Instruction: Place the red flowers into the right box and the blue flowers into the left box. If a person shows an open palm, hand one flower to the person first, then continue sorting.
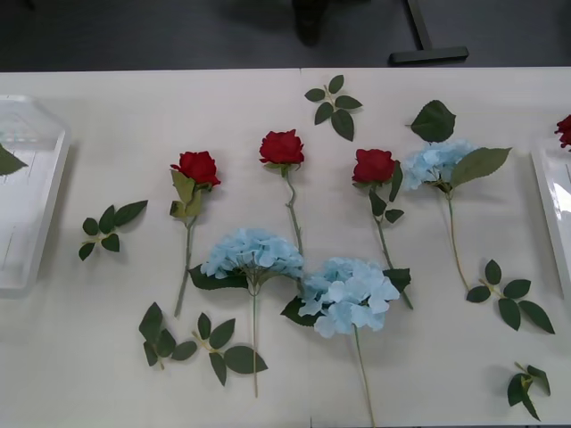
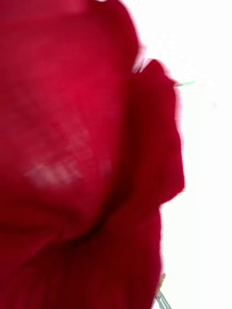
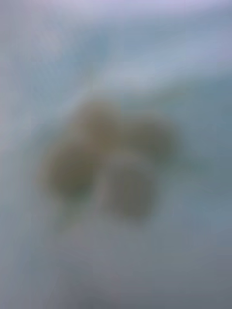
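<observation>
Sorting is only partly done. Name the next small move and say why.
Probably release the red flower that fills the right wrist view, if the right pincer is over the right box: a bloom shows at that tray's edge, while three roses and three hydrangeas lie on the table.

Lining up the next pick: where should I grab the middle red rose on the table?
Grip the middle red rose on its thin green stem just below the bloom, from above, fingers straddling it sideways. Lower down, the stem runs under the pale-blue hydrangea heads.
</observation>
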`<state>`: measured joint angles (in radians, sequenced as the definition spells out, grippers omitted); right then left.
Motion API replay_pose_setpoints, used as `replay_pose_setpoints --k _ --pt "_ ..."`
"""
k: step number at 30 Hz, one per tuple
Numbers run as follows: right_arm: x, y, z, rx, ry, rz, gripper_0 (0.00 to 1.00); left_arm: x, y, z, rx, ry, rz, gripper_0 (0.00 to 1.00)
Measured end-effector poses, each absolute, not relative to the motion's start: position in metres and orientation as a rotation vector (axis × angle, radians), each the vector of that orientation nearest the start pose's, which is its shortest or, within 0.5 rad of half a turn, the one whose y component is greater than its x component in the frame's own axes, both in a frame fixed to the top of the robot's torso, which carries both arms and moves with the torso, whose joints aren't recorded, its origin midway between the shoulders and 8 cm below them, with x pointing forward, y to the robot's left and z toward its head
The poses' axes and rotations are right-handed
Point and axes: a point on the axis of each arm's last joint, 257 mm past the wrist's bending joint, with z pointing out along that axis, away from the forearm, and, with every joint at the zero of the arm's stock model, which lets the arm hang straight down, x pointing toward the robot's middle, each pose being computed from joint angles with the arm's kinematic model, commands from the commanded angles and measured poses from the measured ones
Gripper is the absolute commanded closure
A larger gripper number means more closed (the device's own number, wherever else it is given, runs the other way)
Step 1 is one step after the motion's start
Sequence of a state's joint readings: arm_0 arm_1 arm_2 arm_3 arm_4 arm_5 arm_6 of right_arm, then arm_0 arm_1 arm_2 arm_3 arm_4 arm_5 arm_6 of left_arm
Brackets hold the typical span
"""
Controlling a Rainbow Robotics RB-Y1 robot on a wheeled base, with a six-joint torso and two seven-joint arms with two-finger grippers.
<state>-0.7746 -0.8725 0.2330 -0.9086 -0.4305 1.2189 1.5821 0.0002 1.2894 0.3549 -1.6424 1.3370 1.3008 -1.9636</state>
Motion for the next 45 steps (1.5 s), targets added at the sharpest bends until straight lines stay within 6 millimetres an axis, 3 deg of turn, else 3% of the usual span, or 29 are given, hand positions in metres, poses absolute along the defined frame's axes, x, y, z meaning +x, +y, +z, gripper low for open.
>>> replay_pose_setpoints --k 6,12,13,14,15,16,19,22,26,30,34,38,45 --pt "0.545 -0.606 -0.224 0.058 2.569 -0.794 1.0 0.45 0.579 -0.115 0.319 2.519 0.282 1.0" --pt "0.535 -0.623 -0.251 0.088 2.568 -0.813 1.0 0.48 0.612 -0.129 0.282 2.514 0.425 1.0" --pt "0.535 -0.625 -0.253 0.085 2.563 -0.819 1.0 0.482 0.615 -0.132 0.279 2.519 0.438 0.95" --pt "0.536 -0.626 -0.256 0.083 2.558 -0.822 1.0 0.482 0.618 -0.135 0.275 2.524 0.449 0.82" --pt "0.536 -0.626 -0.259 0.082 2.554 -0.821 0.95 0.483 0.622 -0.137 0.272 2.524 0.461 0.56" --pt "0.535 -0.627 -0.262 0.083 2.552 -0.819 0.75 0.484 0.625 -0.138 0.268 2.521 0.47 0.38" --pt "0.536 -0.627 -0.266 0.083 2.544 -0.814 0.47 0.486 0.632 -0.137 0.252 2.504 0.485 0.07" --pt "0.538 -0.626 -0.266 0.092 2.539 -0.807 0.31 0.486 0.633 -0.137 0.248 2.503 0.488 0.0" --pt "0.538 -0.626 -0.265 0.103 2.536 -0.798 0.22 0.485 0.632 -0.138 0.248 2.507 0.483 0.0" --pt "0.54 -0.621 -0.266 0.115 2.542 -0.758 0.18 0.479 0.613 -0.147 0.241 2.553 0.377 0.0" --pt "0.54 -0.588 -0.269 0.018 2.637 -0.642 0.17 0.467 0.577 -0.151 0.254 2.618 0.203 0.0" --pt "0.55 -0.533 -0.252 -0.131 2.694 -0.469 0.17 0.466 0.526 -0.143 0.284 2.631 0.03 0.0" --pt "0.552 -0.438 -0.228 -0.335 2.726 -0.161 0.17 0.483 0.438 -0.139 -0.091 2.604 -0.269 0.0"
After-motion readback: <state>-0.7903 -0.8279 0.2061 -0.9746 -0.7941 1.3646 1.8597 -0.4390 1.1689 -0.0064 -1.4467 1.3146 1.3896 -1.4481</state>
